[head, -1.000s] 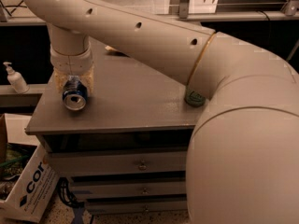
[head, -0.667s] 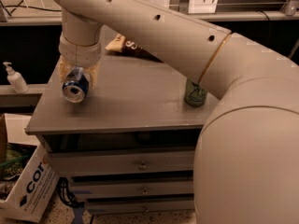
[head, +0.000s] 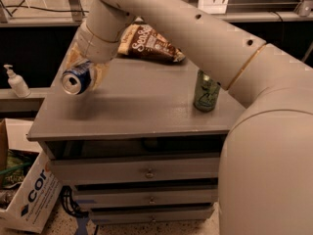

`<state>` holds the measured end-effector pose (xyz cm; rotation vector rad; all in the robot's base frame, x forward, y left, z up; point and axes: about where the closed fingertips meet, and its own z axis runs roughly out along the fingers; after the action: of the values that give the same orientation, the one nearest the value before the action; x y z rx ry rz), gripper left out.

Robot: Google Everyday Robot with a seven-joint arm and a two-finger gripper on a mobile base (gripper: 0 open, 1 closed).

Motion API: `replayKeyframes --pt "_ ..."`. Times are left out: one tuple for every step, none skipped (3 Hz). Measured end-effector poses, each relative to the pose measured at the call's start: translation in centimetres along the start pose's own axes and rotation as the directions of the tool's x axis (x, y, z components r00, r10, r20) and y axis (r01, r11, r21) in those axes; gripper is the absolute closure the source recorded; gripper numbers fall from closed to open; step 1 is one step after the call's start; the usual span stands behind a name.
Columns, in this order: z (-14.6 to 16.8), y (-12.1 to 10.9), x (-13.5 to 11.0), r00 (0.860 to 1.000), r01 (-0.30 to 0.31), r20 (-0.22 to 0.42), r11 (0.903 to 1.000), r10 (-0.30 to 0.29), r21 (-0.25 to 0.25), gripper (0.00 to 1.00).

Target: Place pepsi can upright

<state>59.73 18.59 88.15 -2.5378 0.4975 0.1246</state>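
Moved: arm (head: 195, 28) and claw (head: 86, 72), now higher and swung back, carrying the pepsi can (head: 76, 79) off the surface (head: 137, 109).
Claw: closed around the can's body, hanging over the surface's left end.
Pepsi can: airborne, on its side, silver top towards the camera and tilted slightly down.
Newly uncovered: snack bag (head: 149, 43) at the back edge.
Green can (head: 205, 91): upright, well apart to the right.
Judgement: can lifted but only partly turned; rotation to vertical and set-down remain.
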Motion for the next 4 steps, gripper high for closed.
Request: replayKeyframes --pt "-0.21 0.00 0.03 0.989 -0.142 0.063 0.9869 0.138 0.076 1.00" --pt "-0.41 -0.34 -0.24 0.959 -0.274 0.107 0.9559 0.263 0.106 1.00" --pt "-0.79 -0.80 -0.39 0.912 -0.399 0.149 0.9114 0.382 0.101 1.00" --pt "-0.73 -0.78 -0.54 0.852 -0.511 0.190 0.8536 0.488 0.099 1.00"
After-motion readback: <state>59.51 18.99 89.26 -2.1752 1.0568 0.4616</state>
